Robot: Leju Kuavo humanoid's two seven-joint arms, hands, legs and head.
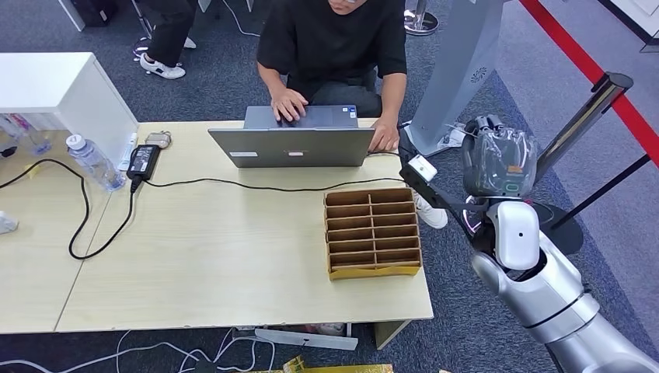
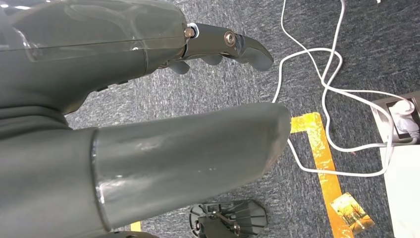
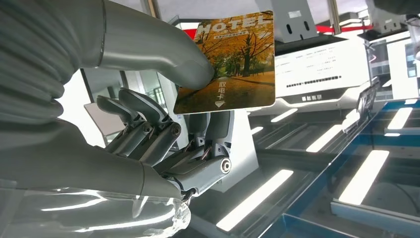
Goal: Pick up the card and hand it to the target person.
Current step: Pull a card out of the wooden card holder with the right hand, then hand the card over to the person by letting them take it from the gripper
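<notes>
In the right wrist view my right hand [image 3: 163,134] pinches a hotel card [image 3: 230,62] with an autumn-tree picture between the thumb and the fingers, holding it up towards the ceiling. The head view shows that hand [image 1: 497,159], under a clear plastic cover, raised off the table's right end, beside the person. That person in a black shirt [image 1: 334,39] sits at the far side of the table, both hands at a laptop [image 1: 294,146]. My left hand [image 2: 163,99] hangs above the carpet with thumb and fingers apart and nothing in it.
A cardboard divider box [image 1: 373,231] stands on the wooden table [image 1: 202,256] near its right end. A water bottle [image 1: 93,162], a power brick [image 1: 144,161] and black cables lie at the left. A stanchion [image 1: 583,124] stands to the right. Another card [image 2: 351,212] lies on the carpet.
</notes>
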